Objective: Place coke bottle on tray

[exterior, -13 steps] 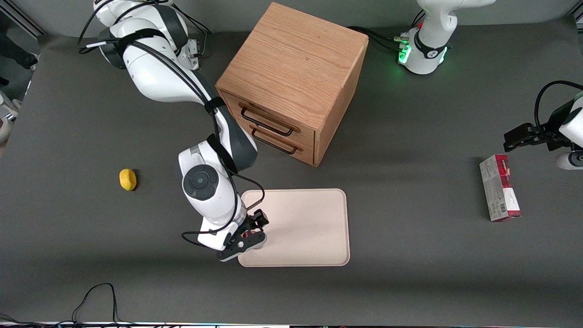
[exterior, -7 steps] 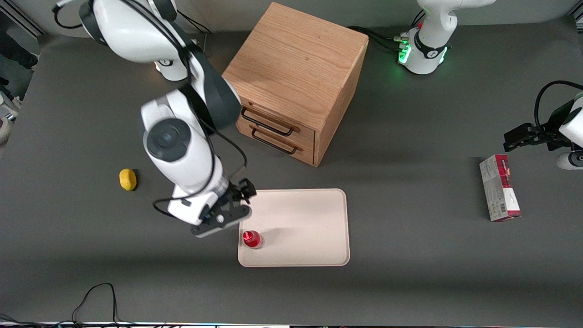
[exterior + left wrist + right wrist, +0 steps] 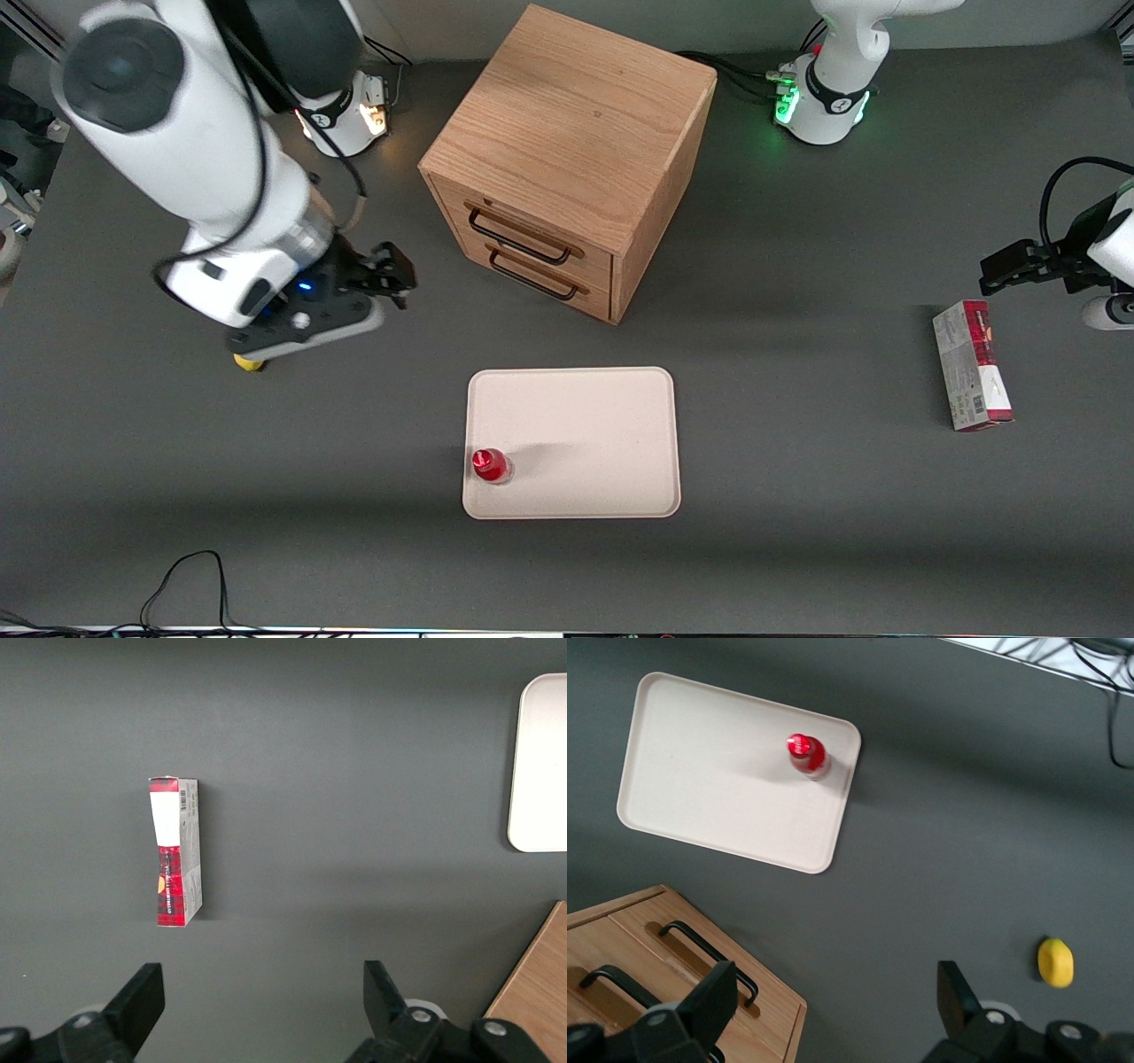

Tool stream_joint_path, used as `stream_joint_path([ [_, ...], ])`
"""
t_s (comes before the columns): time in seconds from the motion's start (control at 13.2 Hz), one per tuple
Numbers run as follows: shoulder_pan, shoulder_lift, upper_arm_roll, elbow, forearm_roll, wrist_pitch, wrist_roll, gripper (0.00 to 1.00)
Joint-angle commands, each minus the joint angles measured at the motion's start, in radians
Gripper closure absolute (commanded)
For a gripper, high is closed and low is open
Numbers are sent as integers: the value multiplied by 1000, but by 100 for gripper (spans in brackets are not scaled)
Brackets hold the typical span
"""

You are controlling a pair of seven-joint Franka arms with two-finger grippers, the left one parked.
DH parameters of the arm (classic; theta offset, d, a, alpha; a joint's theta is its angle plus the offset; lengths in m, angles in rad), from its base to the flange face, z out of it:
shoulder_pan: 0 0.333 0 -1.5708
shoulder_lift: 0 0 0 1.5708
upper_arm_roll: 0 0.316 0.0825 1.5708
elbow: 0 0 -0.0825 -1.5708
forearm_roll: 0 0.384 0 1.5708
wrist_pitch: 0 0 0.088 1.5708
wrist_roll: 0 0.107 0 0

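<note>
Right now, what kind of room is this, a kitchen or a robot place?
Probably a robot lab, not a kitchen. Robot arms are bolted to a dark grey table, cables trail over its edge, and only test props sit out: a coke bottle upright on a tray, a wooden drawer cabinet, a carton and a small yellow object. The gripper hangs open, empty.

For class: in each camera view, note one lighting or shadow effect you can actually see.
Front view: coke bottle throws a soft shadow across the tray; green glow on the parked arm's base; gripper raised over the table, jaws open. Right wrist view: cabinet handles cast dark shadows. Left wrist view: carton casts a shadow to its right.
</note>
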Motion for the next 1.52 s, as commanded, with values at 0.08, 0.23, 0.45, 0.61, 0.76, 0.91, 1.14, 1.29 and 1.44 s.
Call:
stream_joint_path([
  [0.08,-110,-246,3,-280,0,24,26,0],
  [0.23,-192,-315,5,-368,0,42,10,0],
  [0.45,-282,-424,7,-527,-5,116,-15,0],
  [0.61,-332,-432,7,-544,-6,127,-67,0],
  [0.76,-381,-422,7,-549,-3,127,-104,0],
  [0.91,-420,-406,7,-544,3,130,-133,0],
  [1.14,-429,-386,5,-544,4,142,-136,0],
  [1.29,-429,-376,5,-547,4,157,-138,0],
  [1.44,-429,-367,3,-548,0,173,-152,0],
])
